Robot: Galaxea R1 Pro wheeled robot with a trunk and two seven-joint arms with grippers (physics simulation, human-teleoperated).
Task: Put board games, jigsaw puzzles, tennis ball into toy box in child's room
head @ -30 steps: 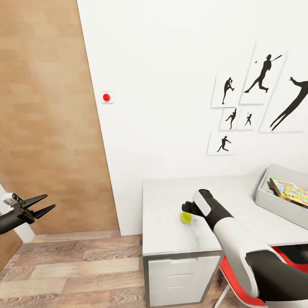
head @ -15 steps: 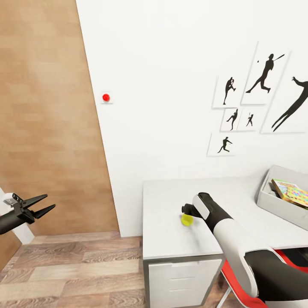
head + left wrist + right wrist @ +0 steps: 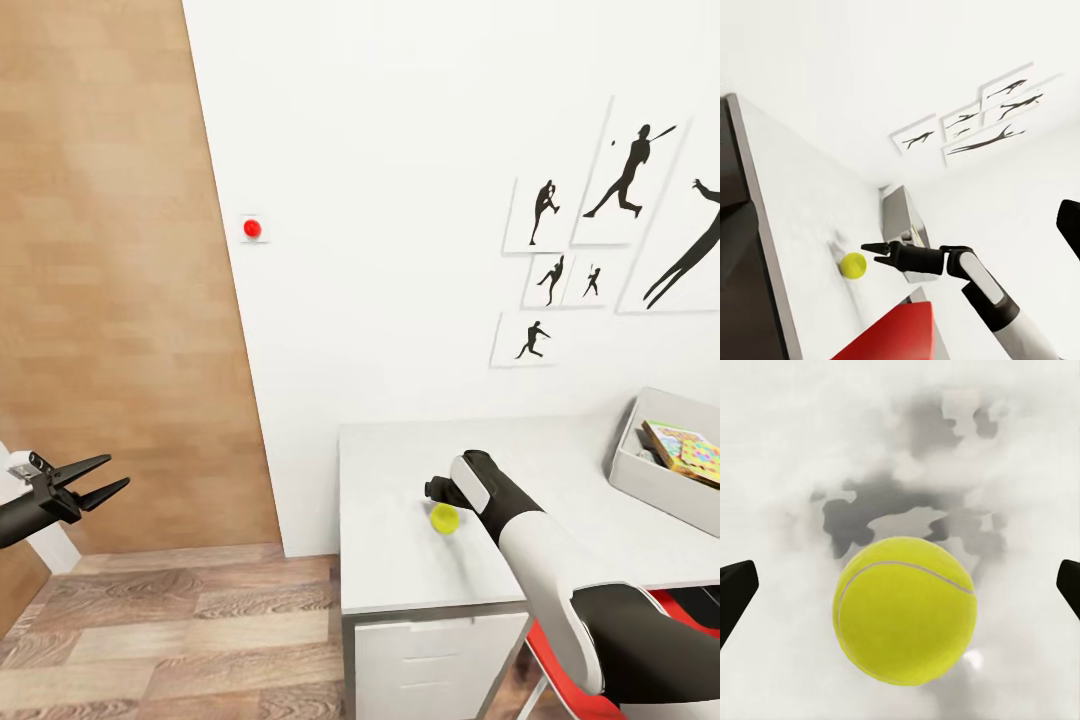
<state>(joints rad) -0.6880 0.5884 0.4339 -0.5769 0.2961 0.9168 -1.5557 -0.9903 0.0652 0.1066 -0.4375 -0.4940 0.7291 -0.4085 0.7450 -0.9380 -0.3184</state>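
From the head, the tennis ball (image 3: 444,518) is lying on the bench (image 3: 400,560) just beside the right pincer (image 3: 437,491), well back from its front edge, while the left pincer (image 3: 105,478) is hanging spread over open floor. From the left wrist, the toy box (image 3: 897,217) is sitting farther along the bench. From the right wrist, the wide-spread fingers (image 3: 735,594) are flanking the ball without touching.

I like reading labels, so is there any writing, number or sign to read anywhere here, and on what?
None can be read.
Game box in the toy box: colourful print, too small to read.
Wall prints: silhouettes, no words.
Red wall dot: no lettering.
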